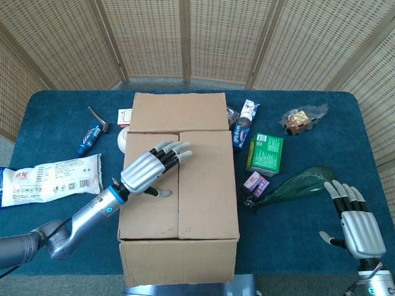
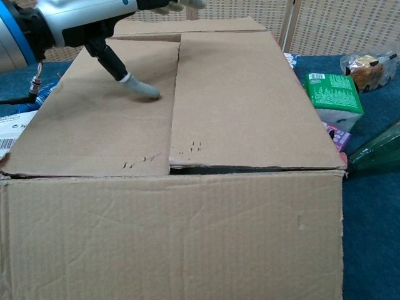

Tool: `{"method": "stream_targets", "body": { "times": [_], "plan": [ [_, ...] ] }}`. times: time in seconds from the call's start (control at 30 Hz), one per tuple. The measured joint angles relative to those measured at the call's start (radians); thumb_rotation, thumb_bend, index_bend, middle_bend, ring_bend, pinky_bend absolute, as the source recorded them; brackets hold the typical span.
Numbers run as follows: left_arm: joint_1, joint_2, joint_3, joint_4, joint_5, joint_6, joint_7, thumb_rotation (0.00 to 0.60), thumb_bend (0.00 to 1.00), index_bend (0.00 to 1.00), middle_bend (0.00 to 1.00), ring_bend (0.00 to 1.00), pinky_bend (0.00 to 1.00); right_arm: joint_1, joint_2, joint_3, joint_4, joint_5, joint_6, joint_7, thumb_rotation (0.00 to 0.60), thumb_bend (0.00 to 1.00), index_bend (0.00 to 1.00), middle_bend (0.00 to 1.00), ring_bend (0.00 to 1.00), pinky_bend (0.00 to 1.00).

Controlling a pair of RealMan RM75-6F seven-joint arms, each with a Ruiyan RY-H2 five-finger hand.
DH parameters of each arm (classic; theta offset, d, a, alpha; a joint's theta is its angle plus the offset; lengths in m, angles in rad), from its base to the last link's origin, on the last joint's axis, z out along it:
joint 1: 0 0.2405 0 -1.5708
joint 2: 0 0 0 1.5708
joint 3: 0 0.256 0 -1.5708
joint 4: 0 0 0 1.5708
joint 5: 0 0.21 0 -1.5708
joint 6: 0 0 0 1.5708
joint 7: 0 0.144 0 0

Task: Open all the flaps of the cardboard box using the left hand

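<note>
The cardboard box (image 1: 203, 185) fills the middle of the table, its two long top flaps (image 2: 250, 100) lying flat and meeting at a centre seam; a third flap (image 1: 178, 112) at the far end lies folded outward. My left hand (image 1: 151, 168) hovers over the left flap (image 2: 94, 119), fingers spread and reaching across the seam, thumb tip (image 2: 142, 89) touching the cardboard. It holds nothing. My right hand (image 1: 358, 225) hovers open, fingers apart, at the table's near right corner.
Left of the box lie a white snack bag (image 1: 49, 179), a blue tube (image 1: 89, 140) and a white roll (image 1: 123, 140). On the right are a green box (image 1: 265, 153), a small purple pack (image 1: 255, 183), a green bag (image 1: 296, 185), a blue packet (image 1: 245, 123) and wrapped snacks (image 1: 300, 118).
</note>
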Motion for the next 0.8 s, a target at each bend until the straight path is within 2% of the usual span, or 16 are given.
{"method": "stream_targets", "body": {
  "times": [0.3,0.57,0.8],
  "plan": [
    [-0.008,-0.035,-0.012,0.040,0.006,-0.003,0.032,0.600,0.02,0.00,0.00,0.00,0.10,0.001,0.005,0.000,0.001,0.000,-0.002,0.011,0.600,0.00,0.00,0.00,0.00,0.00],
    [-0.021,-0.110,-0.038,0.110,0.029,0.040,0.090,0.600,0.02,0.00,0.00,0.00,0.11,0.002,0.017,-0.002,-0.003,0.000,-0.009,0.036,0.600,0.00,0.00,0.00,0.00,0.00],
    [-0.029,-0.142,-0.055,0.138,0.052,0.076,0.090,0.600,0.02,0.00,0.00,0.00,0.11,0.002,0.021,-0.002,-0.001,-0.002,-0.007,0.046,0.600,0.00,0.00,0.00,0.00,0.00]
  ]
}}
